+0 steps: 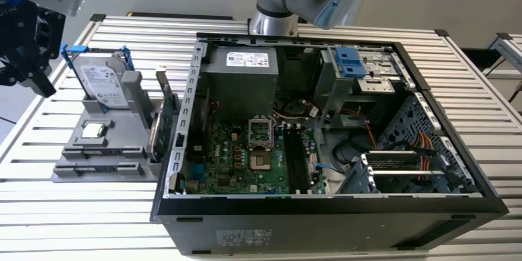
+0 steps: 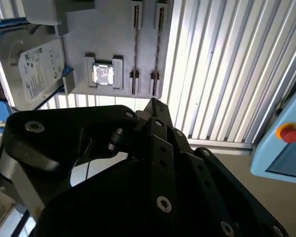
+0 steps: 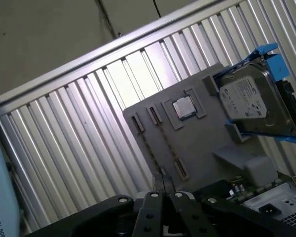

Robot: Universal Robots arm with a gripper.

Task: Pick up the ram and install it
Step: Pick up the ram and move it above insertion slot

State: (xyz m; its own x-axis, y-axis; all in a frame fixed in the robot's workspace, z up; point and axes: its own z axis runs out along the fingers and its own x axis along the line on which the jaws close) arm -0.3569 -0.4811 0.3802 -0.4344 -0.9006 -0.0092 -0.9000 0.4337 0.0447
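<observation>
My gripper point(image 1: 36, 80) hangs high at the exterior view's left, above and beside the grey parts fixture point(image 1: 122, 132). In both wrist views its black fingertips point(image 3: 163, 185) point(image 2: 154, 106) lie pressed together, with nothing showing between them. Below them the fixture point(image 3: 197, 143) carries two long narrow slots point(image 3: 158, 143), and I see a thin stick in each of them. The ram is in view. The open computer case point(image 1: 326, 132) lies to the exterior view's right of the fixture, its green motherboard point(image 1: 244, 157) and dark memory slots point(image 1: 295, 160) exposed.
The fixture holds a silver hard drive in a blue frame point(image 1: 104, 82) and a small square chip point(image 1: 94, 129). A green expansion card with a metal bracket point(image 1: 167, 120) stands between fixture and case. The arm's base point(image 1: 273, 16) rises behind the case. A panel with a red button point(image 2: 286, 133) is nearby.
</observation>
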